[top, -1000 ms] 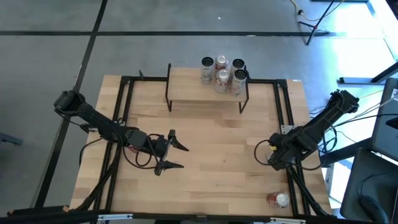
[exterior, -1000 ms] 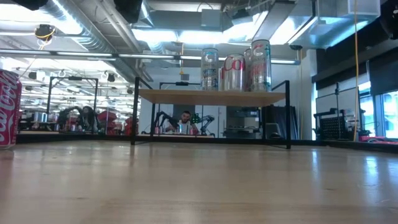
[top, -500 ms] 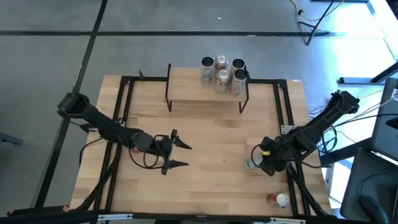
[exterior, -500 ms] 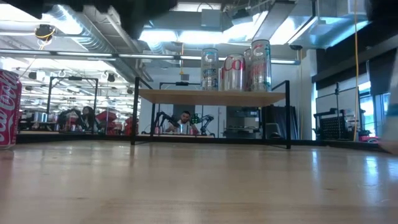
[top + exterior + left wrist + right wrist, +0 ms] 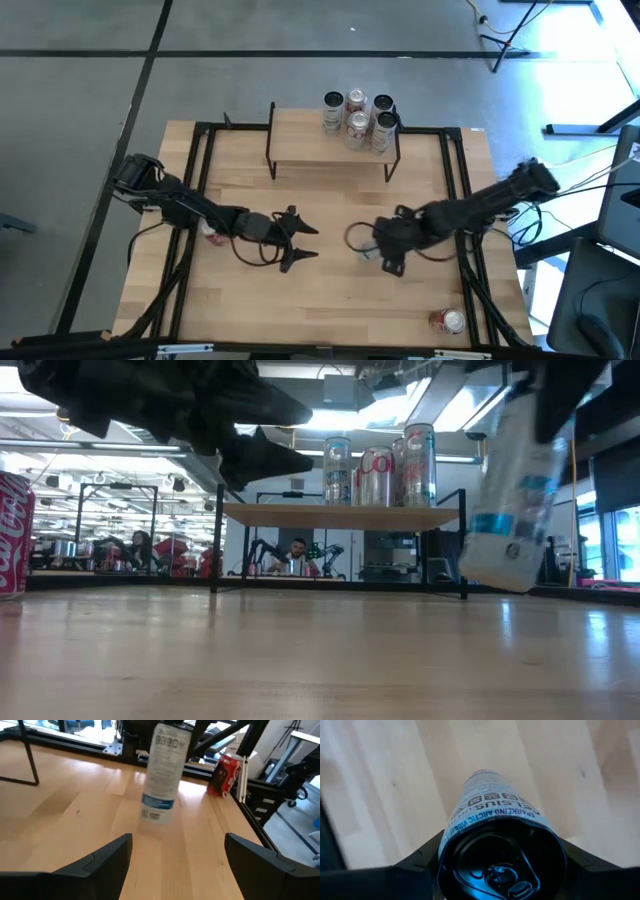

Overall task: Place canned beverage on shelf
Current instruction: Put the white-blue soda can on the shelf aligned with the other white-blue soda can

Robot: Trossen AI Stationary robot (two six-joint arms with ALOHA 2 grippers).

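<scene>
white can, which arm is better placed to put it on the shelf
Right. The right gripper already grips the white can above the table, while the left gripper hangs open and empty. The shelf has bare space beside its five cans.

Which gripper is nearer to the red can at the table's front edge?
Right. The right gripper, holding a white can, is closer to the red can; the open left gripper is farther away.

A robotics lab: exposed ceiling ducts [image 5: 150, 420] (other robot arms [image 5: 262, 552] beyond the table).
</scene>
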